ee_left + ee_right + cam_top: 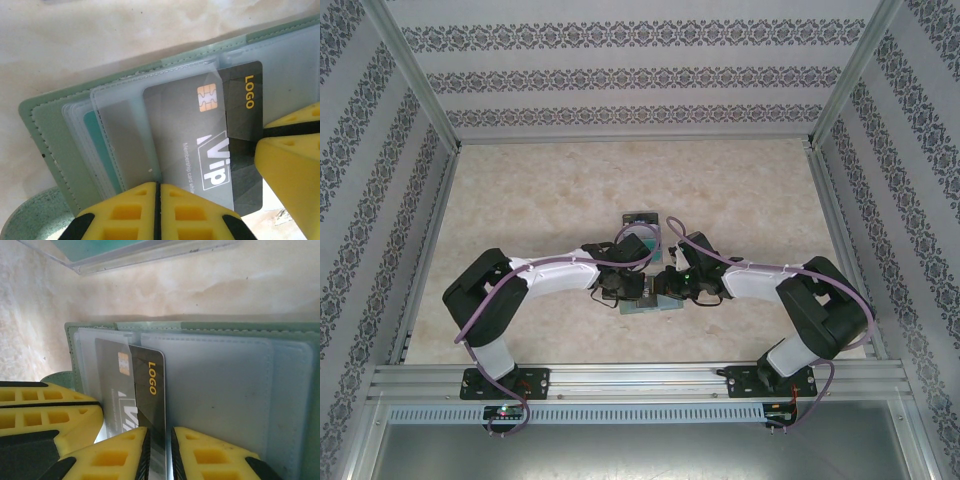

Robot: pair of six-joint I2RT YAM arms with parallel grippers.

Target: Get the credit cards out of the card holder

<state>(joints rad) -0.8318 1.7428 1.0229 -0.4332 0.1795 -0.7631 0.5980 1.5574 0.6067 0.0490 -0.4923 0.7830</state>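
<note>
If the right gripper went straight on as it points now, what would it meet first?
The right gripper would probably meet the dark grey card, whose end lies between its slightly parted jaws; beyond it, the card holder. Depth is unclear.

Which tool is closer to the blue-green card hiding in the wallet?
Left. The left tool, shut, sits at the card holder's sleeves right beside the teal card; the right tool is farther across, straddling the dark card's edge.

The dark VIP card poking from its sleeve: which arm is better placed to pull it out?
Right, probably: the right gripper straddles the edge of the dark card, while the left gripper sits shut over the card holder.
</note>
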